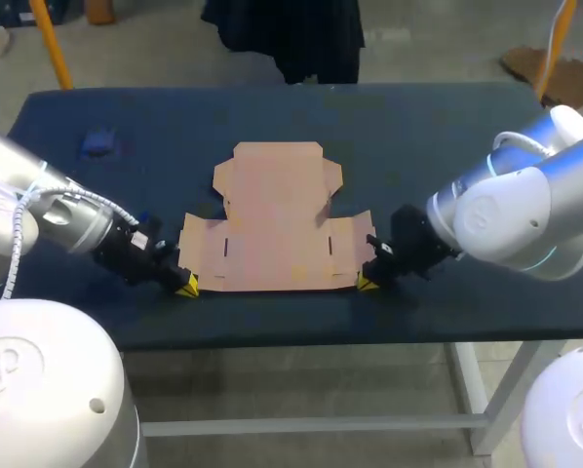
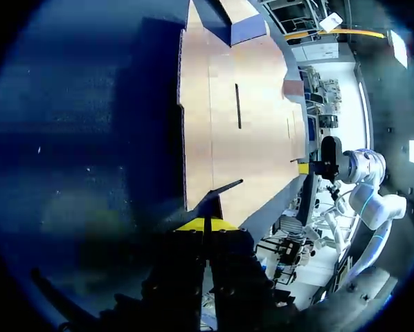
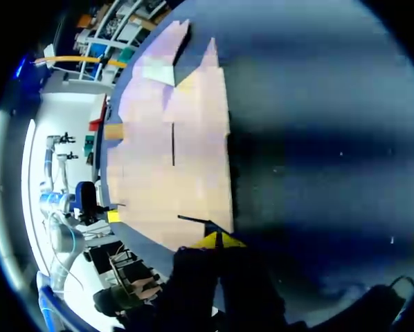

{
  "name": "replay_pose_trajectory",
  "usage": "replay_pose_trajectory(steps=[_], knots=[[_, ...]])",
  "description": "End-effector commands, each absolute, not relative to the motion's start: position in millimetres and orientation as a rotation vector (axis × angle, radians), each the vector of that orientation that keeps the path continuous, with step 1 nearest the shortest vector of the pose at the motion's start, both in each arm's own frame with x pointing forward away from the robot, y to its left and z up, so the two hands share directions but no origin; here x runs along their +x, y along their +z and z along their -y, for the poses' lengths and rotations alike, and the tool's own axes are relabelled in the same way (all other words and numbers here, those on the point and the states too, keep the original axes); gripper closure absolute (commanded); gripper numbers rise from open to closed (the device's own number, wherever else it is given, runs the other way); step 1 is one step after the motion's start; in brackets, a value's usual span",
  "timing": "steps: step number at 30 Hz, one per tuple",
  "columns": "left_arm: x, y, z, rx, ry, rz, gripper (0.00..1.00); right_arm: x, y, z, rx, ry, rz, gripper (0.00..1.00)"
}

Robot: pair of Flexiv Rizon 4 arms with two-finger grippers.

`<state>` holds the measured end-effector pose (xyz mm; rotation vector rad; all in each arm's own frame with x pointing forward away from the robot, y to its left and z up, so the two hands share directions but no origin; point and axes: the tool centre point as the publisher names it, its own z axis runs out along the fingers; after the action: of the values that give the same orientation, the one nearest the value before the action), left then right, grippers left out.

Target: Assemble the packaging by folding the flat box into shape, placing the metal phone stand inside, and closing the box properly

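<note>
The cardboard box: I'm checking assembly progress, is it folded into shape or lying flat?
Flat: the box lies spread on the table, with no walls raised.

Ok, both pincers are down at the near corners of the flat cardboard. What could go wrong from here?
1. The left pincer and right pincer sit only at the very corners of the cardboard, so it may slip free or just slide across the table when lifted.
2. With the two holds that far apart, uneven lifting could buckle the sheet away from its fold lines.
</note>
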<state>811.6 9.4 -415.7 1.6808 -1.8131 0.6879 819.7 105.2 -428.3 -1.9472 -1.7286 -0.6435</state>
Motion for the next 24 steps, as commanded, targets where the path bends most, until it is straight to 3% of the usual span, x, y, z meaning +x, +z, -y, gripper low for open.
replay_pose_trajectory(steps=[1, 24], knots=[[812.0, -419.7, -9.8, 1.674, 0.693, 1.81, 1.0, 819.0, -430.7, -101.8, -1.921, -0.684, 1.702, 1.0], [812.0, -419.3, -1.6, 1.642, 0.726, 1.801, 1.0, 822.9, -423.9, -102.9, -1.873, -0.803, 1.64, 1.0]])
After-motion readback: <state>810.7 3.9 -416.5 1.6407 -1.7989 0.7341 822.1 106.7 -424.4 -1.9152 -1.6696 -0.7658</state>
